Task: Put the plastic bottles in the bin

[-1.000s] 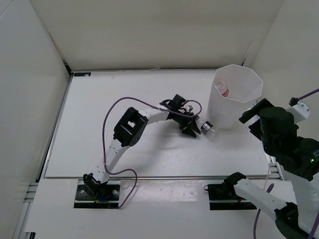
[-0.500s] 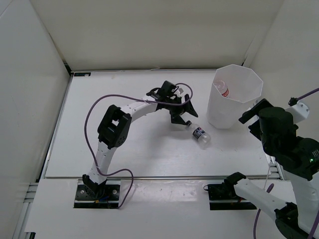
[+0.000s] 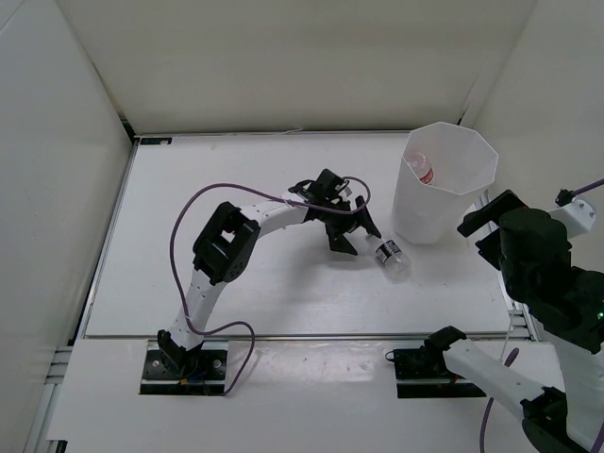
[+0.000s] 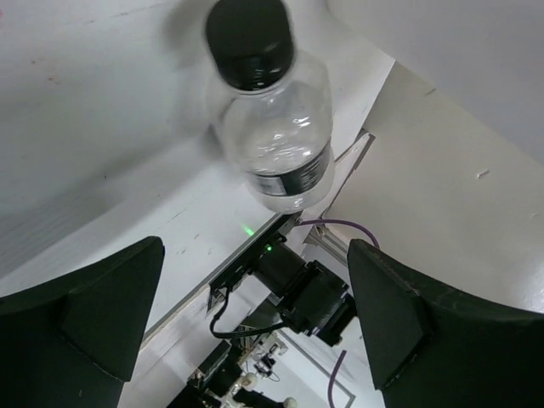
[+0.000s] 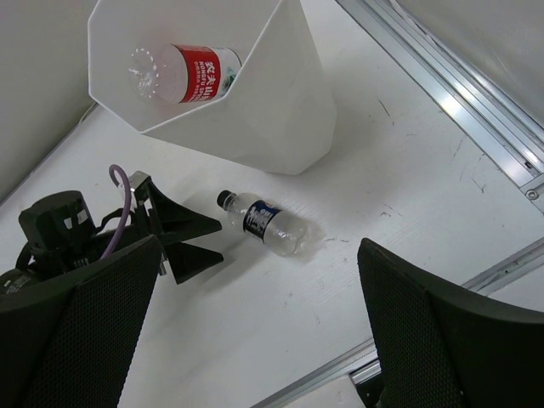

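Left hand [image 3: 351, 238] released earlier grip; black-cap bottle [image 3: 388, 255] loose beside bin [image 3: 444, 193]; right hand [image 5: 259, 285] spread.

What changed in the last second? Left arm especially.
The left gripper opened and let go of the black-capped bottle, then pulled back slightly leftward in the top view. The bottle now lies free on its side on the table, beside the bin, not in it. Unchanged: the bin, the red-labelled bottle inside it, and the right arm, jaws open.

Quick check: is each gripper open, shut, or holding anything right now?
Left gripper: open, empty; the bottle lies loose just ahead of it.
Right gripper: open, empty.
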Robot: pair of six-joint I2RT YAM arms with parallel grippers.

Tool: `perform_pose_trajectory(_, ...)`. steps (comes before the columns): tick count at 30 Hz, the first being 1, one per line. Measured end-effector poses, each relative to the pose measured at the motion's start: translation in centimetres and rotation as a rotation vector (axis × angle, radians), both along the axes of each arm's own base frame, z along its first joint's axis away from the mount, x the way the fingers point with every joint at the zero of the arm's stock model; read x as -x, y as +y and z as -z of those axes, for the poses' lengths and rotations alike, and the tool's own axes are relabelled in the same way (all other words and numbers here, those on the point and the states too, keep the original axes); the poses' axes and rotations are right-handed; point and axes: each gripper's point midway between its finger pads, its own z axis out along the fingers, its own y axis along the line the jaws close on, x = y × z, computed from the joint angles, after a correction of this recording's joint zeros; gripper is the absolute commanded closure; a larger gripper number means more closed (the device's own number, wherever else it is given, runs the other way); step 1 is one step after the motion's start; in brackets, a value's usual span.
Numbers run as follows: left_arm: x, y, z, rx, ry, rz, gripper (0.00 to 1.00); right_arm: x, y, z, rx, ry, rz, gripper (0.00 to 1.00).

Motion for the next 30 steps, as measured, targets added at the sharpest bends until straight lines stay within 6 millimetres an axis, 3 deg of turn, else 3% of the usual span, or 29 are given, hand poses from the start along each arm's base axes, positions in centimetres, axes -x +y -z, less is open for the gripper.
perform_pose_trajectory(8,-0.7,-0.3,0.1,-0.003,0.023,-0.029,0.0,0.1,-0.1,-0.1,-0.006,-0.006,0.002,0.0)
perform_pose_trajectory(17,-4.1,-4.5,0.7,0.024,0.037,-0.112,0.0,0.3,-0.2,-0.2,-0.009,-0.015,0.004,0.0)
perform_pose_trajectory(30,-2.7,-7.2,2.5,-0.047,0.034,-0.197,0.0,0.5,-0.7,-0.3,0.01,-0.021,0.009,0.0)
